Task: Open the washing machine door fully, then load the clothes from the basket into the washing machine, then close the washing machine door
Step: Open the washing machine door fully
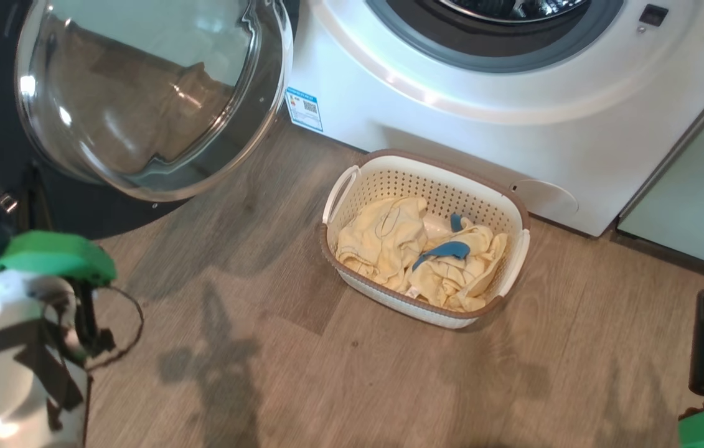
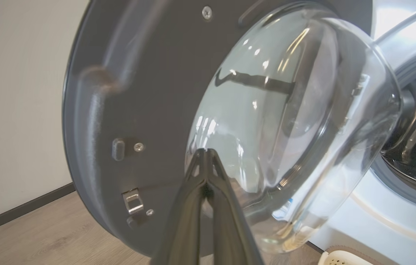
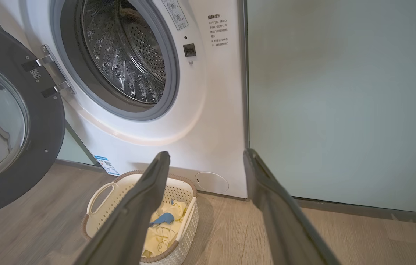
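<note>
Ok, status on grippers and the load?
Left gripper shut, empty, facing the washing machine door, swung open. Right gripper open, empty. Clothes in basket. Nothing seen blocking the drum.

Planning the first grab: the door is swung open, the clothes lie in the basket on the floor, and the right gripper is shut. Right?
One thing is off: the right gripper is open, its fingers wide apart in the right wrist view. The rest holds: the washing machine door is swung open and the clothes lie in the basket on the floor.
</note>
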{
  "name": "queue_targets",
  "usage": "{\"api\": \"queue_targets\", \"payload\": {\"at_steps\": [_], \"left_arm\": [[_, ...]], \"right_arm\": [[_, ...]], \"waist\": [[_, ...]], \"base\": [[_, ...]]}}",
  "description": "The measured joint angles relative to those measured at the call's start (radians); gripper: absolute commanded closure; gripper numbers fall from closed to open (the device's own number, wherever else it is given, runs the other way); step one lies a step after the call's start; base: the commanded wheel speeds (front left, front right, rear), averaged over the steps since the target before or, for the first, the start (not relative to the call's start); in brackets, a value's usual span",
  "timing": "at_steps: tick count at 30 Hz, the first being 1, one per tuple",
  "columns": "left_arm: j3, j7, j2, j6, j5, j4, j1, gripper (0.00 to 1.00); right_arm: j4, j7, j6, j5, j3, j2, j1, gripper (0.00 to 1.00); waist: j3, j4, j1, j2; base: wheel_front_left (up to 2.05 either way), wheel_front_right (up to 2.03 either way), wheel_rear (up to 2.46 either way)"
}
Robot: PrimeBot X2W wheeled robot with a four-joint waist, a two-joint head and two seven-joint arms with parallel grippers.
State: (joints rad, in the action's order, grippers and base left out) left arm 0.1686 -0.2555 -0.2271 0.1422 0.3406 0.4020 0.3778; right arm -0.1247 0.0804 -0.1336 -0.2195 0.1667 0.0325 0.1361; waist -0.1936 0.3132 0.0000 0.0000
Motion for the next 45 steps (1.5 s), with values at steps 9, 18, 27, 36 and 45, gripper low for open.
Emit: {"api": "queue_targets", "payload": {"at_steps": [9,18,27,36,45], "left_arm": [[-0.079,0.0,0.055,-0.044,-0.046,-0.192,-0.174,1.0],[-0.17,0.037,0.083,-0.061,-0.068,-0.31,-0.272,0.0],[-0.212,0.072,0.084,-0.077,-0.077,-0.317,-0.277,0.0],[-0.249,0.098,0.082,-0.087,-0.086,-0.298,-0.278,0.0],[-0.26,0.133,0.057,-0.076,-0.106,-0.263,-0.277,0.0]], "right_arm": [[0.014,0.026,0.0,0.0,0.003,0.0,0.001,0.0],[0.032,0.044,0.0,0.0,-0.007,0.0,0.004,0.0],[0.04,0.053,0.0,-0.003,-0.027,0.0,0.005,0.0],[0.037,0.053,0.0,0.014,-0.054,0.0,0.011,0.0],[0.037,0.053,0.0,0.028,-0.067,0.0,0.024,0.0]], "waist": [[0.038,-0.026,0.0,0.0],[0.074,-0.092,-0.0001,0.0],[0.098,-0.194,0.0,0.0],[0.113,-0.304,0.0,0.0],[0.109,-0.35,0.0001,0.0]], "base": [[0.0,0.0,0.0],[0.0,0.0,0.0],[0.0,0.0,0.0],[0.0,0.0,0.0],[0.0,0.0,0.0]]}}
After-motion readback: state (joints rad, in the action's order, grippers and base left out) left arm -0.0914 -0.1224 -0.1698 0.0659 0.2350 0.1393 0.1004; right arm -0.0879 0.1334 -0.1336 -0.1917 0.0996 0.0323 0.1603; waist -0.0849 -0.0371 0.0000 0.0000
